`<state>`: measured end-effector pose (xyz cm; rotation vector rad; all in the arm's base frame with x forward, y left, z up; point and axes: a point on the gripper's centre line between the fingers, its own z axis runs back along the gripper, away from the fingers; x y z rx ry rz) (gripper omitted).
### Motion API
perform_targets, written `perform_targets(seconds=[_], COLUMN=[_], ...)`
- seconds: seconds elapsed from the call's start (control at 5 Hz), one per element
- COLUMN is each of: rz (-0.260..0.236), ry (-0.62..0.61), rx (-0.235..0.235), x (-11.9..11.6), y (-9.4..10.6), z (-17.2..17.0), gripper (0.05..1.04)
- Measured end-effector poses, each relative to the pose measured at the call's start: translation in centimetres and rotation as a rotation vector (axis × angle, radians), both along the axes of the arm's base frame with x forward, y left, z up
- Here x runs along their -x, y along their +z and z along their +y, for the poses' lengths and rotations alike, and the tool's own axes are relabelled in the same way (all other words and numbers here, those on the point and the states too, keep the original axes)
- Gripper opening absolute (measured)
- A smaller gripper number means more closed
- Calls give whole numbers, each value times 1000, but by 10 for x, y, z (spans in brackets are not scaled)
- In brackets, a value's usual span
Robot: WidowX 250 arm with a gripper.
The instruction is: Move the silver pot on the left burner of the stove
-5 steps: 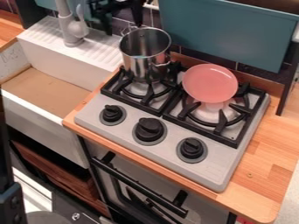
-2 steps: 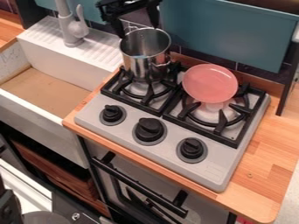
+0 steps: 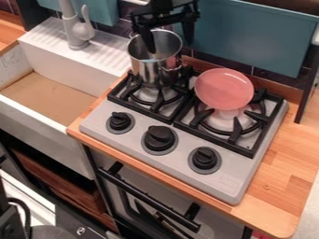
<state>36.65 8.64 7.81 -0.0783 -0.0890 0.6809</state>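
The gripper (image 3: pixel 169 40) hangs at the top of the view, open, straddling the silver pot's right rim from above. One finger is over the pot's mouth and the other is just right of the rim; contact cannot be told. The silver pot (image 3: pixel 144 71) stands upright toward the back of the left burner (image 3: pixel 150 112) of the grey stove (image 3: pixel 232 181), with side handles near its rim.
A pink plate (image 3: pixel 224 88) leans up over the right burner's back part. Left of the stove is a white sink (image 3: pixel 37 119) with a grey faucet (image 3: pixel 77 30). Behind is a teal panel (image 3: pixel 249 37); wooden counter (image 3: pixel 280 163) lies at right.
The gripper has moved right, from the pot's back left to above its mouth, and come further into view. Pot and plate have stayed put.
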Motion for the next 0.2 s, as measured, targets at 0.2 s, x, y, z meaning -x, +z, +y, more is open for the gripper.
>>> perform_targets(seconds=[0.2], rz=[12], ry=[7], rx=[-41], x=[2], y=[-7], z=[-7], gripper=[996])
